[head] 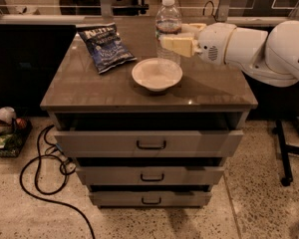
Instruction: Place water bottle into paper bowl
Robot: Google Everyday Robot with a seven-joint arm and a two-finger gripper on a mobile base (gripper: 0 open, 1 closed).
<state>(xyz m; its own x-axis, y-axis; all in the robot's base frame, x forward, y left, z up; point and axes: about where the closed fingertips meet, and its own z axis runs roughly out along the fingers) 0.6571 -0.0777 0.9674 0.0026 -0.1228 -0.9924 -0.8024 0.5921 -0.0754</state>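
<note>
The water bottle (168,21) is clear with a white cap and stands upright in the air, held just behind and above the paper bowl. My gripper (173,40) reaches in from the right on a white arm and is shut on the bottle's lower body, with one pale finger (179,45) in front and the other behind. The paper bowl (157,74) is round, off-white and empty, and sits on the brown cabinet top (89,86) near the middle. The bottle's base hangs over the bowl's far rim.
A dark blue chip bag (106,47) lies on the cabinet top at the back left. The cabinet has three drawers (149,144) slightly pulled out. A black cable (42,176) loops on the floor at the left. A stand base (286,156) is on the right.
</note>
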